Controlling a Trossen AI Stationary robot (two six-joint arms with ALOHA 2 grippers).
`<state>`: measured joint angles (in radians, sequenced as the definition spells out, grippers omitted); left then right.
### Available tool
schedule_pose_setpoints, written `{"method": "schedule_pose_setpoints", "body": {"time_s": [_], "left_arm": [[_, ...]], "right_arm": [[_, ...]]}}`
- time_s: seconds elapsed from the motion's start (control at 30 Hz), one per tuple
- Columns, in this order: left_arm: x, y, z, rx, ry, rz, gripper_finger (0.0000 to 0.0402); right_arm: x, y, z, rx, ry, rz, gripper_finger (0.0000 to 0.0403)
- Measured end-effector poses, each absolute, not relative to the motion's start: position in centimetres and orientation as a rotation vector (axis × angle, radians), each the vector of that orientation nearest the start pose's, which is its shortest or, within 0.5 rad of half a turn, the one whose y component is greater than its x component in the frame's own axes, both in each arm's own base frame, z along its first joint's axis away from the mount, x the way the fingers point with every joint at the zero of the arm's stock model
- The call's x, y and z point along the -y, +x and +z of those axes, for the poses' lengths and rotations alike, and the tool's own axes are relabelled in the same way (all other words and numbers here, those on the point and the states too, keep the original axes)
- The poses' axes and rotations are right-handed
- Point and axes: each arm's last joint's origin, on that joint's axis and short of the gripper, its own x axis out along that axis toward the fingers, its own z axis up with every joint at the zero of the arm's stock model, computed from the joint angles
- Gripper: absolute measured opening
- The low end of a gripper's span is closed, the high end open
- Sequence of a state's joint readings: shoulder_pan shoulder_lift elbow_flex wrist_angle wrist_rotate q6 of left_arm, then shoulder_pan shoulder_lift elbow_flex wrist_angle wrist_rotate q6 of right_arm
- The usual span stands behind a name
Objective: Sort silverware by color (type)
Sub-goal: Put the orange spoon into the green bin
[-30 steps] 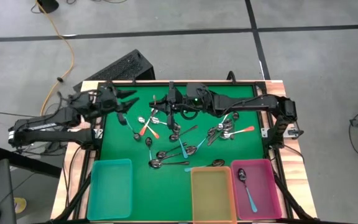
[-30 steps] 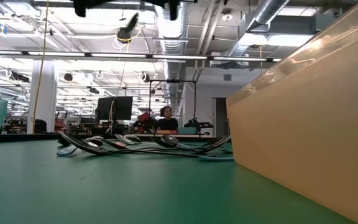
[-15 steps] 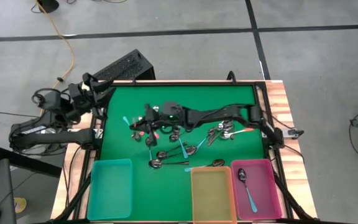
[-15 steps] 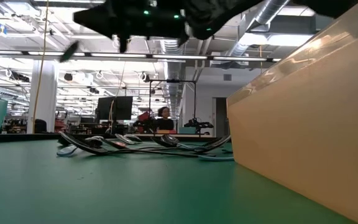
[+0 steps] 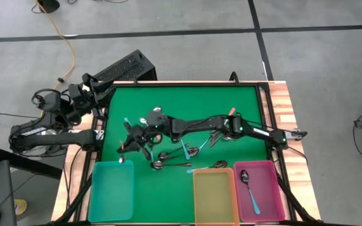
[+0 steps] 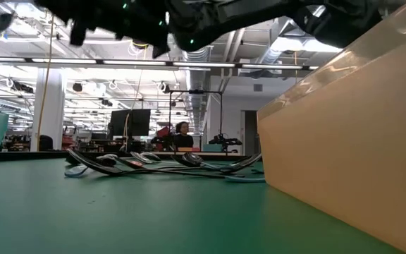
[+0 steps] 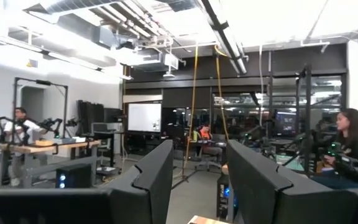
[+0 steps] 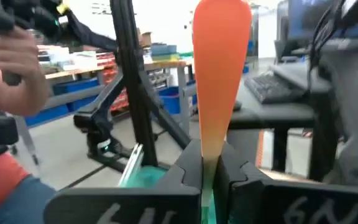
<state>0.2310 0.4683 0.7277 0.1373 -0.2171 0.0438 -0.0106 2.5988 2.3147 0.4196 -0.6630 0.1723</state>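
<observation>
Claw on right arm (image 8: 211, 163) pinching an orange-handled spoon (image 8: 219, 68), handle up between the pads. Teal bin (image 5: 112, 188) just below it, looks empty. Past it, spoon pile (image 5: 181, 147) mostly unsorted; I count one blue spoon (image 5: 251, 191) in pink bin (image 5: 275, 188). Left gripper (image 5: 90, 94) parked off-mat, fingers unreadable.

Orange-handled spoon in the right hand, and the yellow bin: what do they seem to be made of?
The orange-handled spoon looks like smooth, matte plastic, evenly coloured; its bowl hangs below the right hand. The yellow bin is probably translucent plastic: its wall glows in the low view.
</observation>
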Motion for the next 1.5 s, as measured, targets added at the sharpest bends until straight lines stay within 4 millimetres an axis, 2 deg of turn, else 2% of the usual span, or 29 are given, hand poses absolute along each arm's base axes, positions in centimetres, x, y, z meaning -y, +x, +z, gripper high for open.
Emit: {"method": "schedule_pose_setpoints", "body": {"time_s": [0.2, 0.3, 0.97, 1.5], "left_arm": [[-2.8, 9.2, 37.8, 0.361, 0.044, 0.458, 0.0137], [-2.8, 9.1, 37.8, 0.36, 0.044, 0.459, 0.0137], [-2.9, 9.3, 37.4, 0.313, 0.037, 0.47, 0.0137], [-2.9, 9.3, 37.3, 0.322, 0.002, 0.469, 0.0137]], "right_arm": [[-2.1, 59.5, 20.0, 0.008, 0.125, 0.727, 0.0018], [-2.5, 59.6, 19.0, -0.001, 0.15, 0.747, 0.0018], [-2.3, 59.6, 19.1, 0.0, 0.137, 0.746, 0.0019], [-3.4, 59.5, 19.3, 0.024, 0.109, 0.79, 0.002]]}}
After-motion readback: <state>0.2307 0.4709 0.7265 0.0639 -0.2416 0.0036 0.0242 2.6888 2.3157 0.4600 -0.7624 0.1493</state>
